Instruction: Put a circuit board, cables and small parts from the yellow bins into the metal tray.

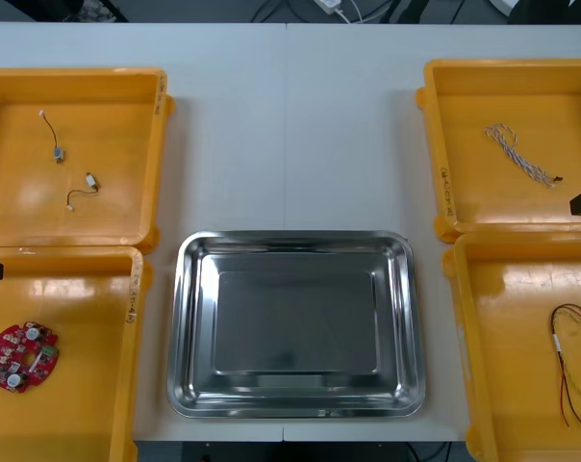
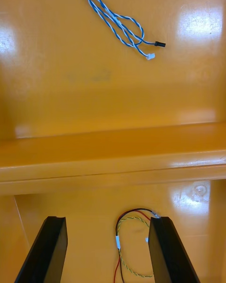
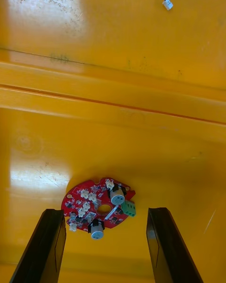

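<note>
Left gripper [image 3: 106, 212] fingers spread wide, hovering beyond circuit board [image 3: 100, 207] lying flat in near left bin [image 1: 79, 404]; likely about to straddle it. Right gripper [image 2: 108, 219] also open, beyond red and yellow cable [image 2: 117, 239] in near right bin [image 1: 521, 318]. Blue and white cable [image 2: 113, 21] beyond bin wall. Tray [image 1: 295, 322] bare, central, presumably so both arms reach it.

**Left gripper** [image 3: 106, 212]: you have it well to the left of the metal tray [image 1: 295, 237], about level with the tray's far rim. Its black fingers [image 3: 49, 245] stand wide apart and grip nothing.

**Right gripper** [image 2: 108, 219]: you have it well to the right of the tray, a little beyond the far rim. Its black fingers [image 2: 165, 250] are likewise spread and grip nothing.

**Both wrists:** they face down.
</note>
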Controlling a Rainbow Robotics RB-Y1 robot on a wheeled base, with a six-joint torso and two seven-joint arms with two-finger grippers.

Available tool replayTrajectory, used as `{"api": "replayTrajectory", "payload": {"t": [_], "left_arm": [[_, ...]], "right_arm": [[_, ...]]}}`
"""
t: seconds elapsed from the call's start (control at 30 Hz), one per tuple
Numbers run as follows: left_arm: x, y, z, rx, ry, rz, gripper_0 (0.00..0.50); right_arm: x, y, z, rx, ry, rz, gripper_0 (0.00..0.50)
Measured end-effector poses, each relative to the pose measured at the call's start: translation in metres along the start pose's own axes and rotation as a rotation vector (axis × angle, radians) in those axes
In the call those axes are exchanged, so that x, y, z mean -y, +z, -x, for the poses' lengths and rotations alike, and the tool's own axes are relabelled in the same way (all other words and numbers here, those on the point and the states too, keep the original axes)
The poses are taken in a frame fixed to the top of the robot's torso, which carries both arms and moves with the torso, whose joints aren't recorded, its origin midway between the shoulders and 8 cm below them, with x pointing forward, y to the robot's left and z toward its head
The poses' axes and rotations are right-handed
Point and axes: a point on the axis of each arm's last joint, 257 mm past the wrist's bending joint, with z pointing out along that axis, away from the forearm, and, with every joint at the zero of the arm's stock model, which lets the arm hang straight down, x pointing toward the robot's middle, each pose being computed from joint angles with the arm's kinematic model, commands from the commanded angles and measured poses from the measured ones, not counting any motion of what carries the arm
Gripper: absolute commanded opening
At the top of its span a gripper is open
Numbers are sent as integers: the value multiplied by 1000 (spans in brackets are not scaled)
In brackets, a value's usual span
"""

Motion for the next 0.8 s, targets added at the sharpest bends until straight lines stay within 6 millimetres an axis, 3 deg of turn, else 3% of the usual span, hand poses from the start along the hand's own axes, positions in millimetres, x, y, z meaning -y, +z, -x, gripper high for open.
{"api": "replayTrajectory", "payload": {"t": [0.8], "left_arm": [[2, 2, -2, -9, 7, -1, 500]], "right_arm": [[0, 0, 0, 0, 0, 0, 500]]}}
